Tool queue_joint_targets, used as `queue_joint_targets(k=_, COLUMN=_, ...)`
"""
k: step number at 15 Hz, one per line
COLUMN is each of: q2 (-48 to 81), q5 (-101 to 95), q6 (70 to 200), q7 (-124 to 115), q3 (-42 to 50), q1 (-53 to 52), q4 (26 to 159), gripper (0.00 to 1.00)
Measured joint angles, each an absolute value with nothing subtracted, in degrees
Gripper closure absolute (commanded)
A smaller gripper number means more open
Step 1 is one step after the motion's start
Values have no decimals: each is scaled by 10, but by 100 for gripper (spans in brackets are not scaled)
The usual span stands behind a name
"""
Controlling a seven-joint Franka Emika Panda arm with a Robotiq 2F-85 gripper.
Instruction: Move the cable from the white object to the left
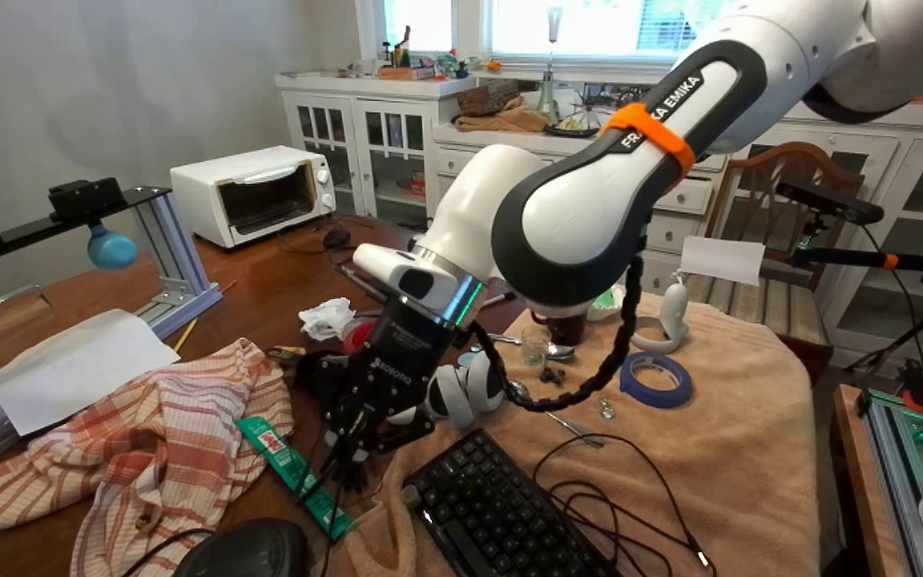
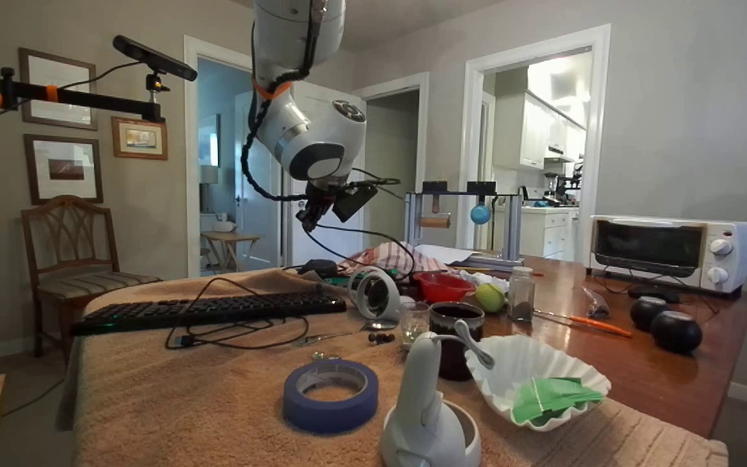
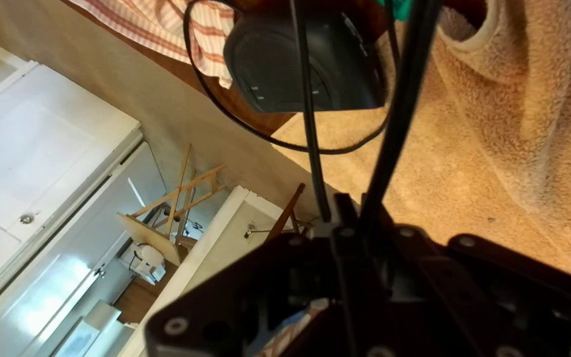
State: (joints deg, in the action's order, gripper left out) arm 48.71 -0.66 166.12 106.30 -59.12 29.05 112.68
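The white object, a rounded white-grey gadget with a dark round face, sits on the tan towel in both exterior views (image 1: 461,391) (image 2: 377,295). My gripper (image 3: 352,210) has its fingers together on a thin black cable (image 3: 310,114). Two strands run up from the fingers in the wrist view. In the exterior views the gripper (image 1: 349,461) (image 2: 308,224) is raised above the table, beyond the gadget. The cable (image 2: 367,230) hangs from it in loops that drop behind the gadget. I cannot tell whether the cable touches the gadget.
A black rounded device (image 1: 245,549) (image 3: 305,64) lies under the gripper. A black keyboard (image 1: 501,513) with its coiled cable (image 1: 590,505), a green packet (image 1: 293,473), a striped cloth (image 1: 181,433) and blue tape (image 1: 655,381) lie around. A second white controller (image 2: 422,395) stands on the towel.
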Motion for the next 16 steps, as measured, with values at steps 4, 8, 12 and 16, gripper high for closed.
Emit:
queue_joint_targets(k=4, q2=533, q5=-7, q6=1631, q7=1079, q3=-598, q1=304, q4=1133, gripper=98)
queue_joint_targets(k=8, q2=553, q5=-7, q6=1589, q7=1108, q3=-598, q1=310, q4=1140, gripper=98)
queue_joint_targets(k=12, q2=561, q5=-7, q6=1557, q7=1135, q3=-593, q1=310, q4=1142, gripper=98)
queue_joint_targets(k=16, q2=564, q5=-7, q6=1540, q7=1152, q3=-583, q1=306, q4=1143, gripper=98)
